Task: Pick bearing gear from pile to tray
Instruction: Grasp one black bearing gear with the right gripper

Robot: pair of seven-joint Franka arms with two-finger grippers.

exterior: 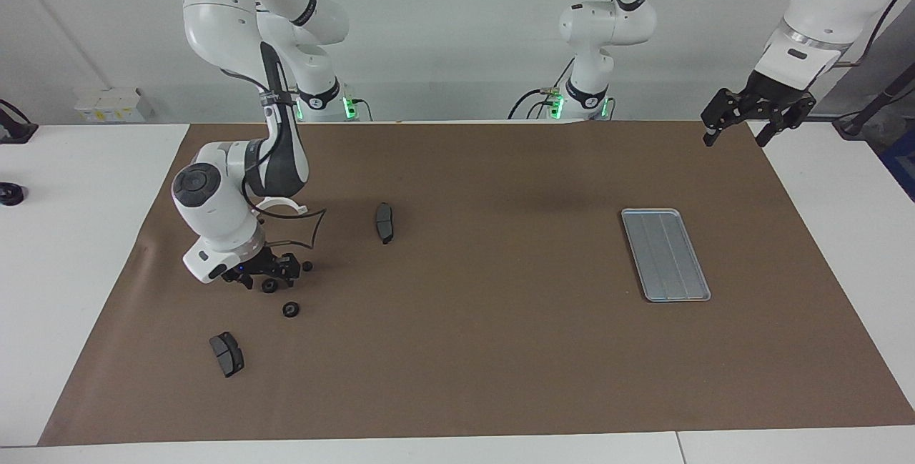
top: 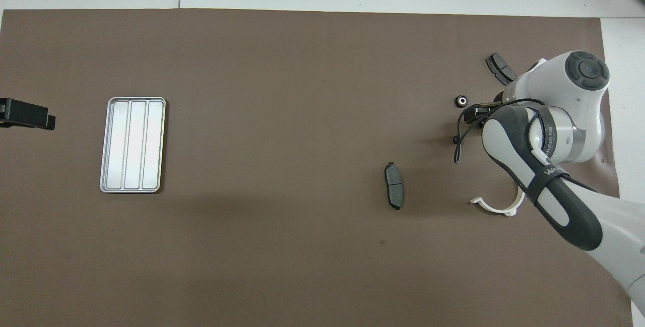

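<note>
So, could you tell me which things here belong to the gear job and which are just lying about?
Job:
- right gripper, down over a gear
- two more gears
- tray

Lying about:
- white half-ring
- two brake pads
- left gripper, waiting

A plain matte brown paper sheet (exterior: 500, 349) covers most of the white table (exterior: 64, 249). At centre right lies a flat rectangular silver-grey metal tray (exterior: 665, 254) with lengthwise ribs, bright and near white in the overhead view. At the left, two dark grey brake pads (exterior: 226, 354) (exterior: 384, 222) show a slightly lighter grey face. Small black round gears (exterior: 290, 309) (exterior: 269, 285) lie nearby; in the overhead view one shows a pale centre (top: 461, 100). A white plastic half-ring (top: 499, 205) lies at lower right of the overhead view. The arms are white with dark grey joints, their grippers black (exterior: 263, 277) (exterior: 743, 121). Green lights (exterior: 348, 106) glow at the arm bases.
</note>
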